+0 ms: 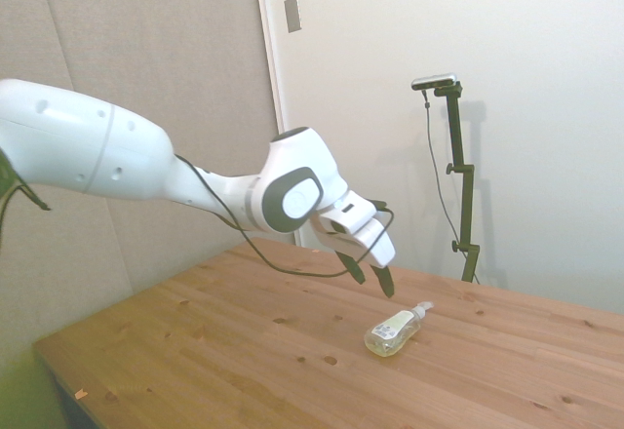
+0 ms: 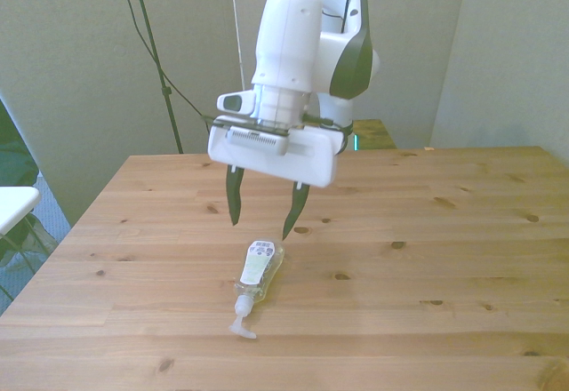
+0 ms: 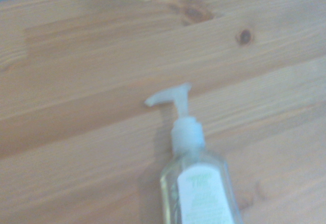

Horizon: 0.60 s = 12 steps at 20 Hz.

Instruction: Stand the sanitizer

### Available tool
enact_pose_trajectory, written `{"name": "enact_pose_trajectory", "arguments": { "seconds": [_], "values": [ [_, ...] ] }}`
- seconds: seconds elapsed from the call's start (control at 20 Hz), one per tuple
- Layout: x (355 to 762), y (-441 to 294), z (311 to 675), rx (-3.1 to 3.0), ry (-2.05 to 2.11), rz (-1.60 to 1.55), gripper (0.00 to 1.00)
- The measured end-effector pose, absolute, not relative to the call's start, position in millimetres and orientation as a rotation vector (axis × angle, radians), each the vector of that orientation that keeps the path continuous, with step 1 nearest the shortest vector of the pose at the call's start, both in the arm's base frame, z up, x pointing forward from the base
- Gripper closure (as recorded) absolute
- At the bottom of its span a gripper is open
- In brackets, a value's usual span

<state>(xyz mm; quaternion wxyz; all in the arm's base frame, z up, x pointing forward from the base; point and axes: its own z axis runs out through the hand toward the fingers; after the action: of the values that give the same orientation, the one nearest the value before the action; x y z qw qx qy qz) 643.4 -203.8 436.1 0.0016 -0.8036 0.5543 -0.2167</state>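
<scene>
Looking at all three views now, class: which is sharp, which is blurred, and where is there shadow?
Side view: sharp, evenly lit. Front view: sharp, with a faint shadow beside the sanitizer under the gripper. Wrist view: soft throughout, pump and label smeared.

Sanitizer [image 3: 196, 183] base beyond wrist view's edge

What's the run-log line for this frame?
tool: open, above sanitizer | sanitizer: lying flat on table, untouched | phase: pre-grasp

Small clear plastic sanitizer bottle [image 2: 258, 273], yellowish gel, white pump top, lying flat mid-table, label up.
</scene>
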Motion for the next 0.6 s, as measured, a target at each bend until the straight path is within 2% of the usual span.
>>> {"name": "enact_pose_trajectory", "arguments": {
  "seconds": [0.3, 0.6],
  "values": [
    [702.9, -208.3, 401.3, -2.502, 1.771, -0.616, 0.00],
    [726.2, -209.0, 376.9, -2.542, 1.785, -0.563, 0.00]
  ]
}}
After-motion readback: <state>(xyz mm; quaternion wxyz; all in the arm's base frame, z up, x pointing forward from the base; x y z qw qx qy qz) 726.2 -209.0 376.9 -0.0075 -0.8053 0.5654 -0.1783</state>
